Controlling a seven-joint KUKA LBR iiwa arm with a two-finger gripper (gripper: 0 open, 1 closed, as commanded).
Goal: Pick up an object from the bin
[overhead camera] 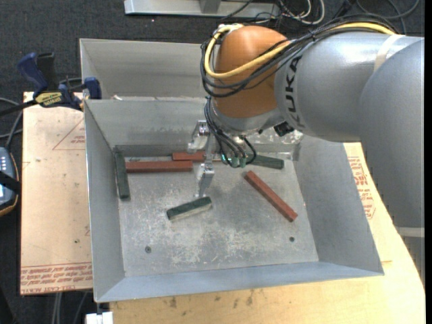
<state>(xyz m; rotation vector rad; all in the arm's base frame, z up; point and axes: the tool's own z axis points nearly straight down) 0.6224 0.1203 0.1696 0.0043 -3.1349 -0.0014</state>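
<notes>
My gripper [202, 158] hangs under the orange-domed wrist at the middle of the bin, open. One finger [200, 138] shows on the far side and the other finger [205, 179] on the near side of the right end of a long red-brown stick [156, 167], which lies crosswise on the floor. A short red-brown piece [182, 156] rests on that end. Just below the near finger lies a short dark green bar [188, 209], slightly tilted. Nothing is lifted.
A dark green stick [121, 175] lies lengthwise by the left wall. Another red-brown stick [270, 196] lies diagonally at the right. A dark green stick [271, 162] pokes out from under the wrist. The arm covers the bin's back right corner.
</notes>
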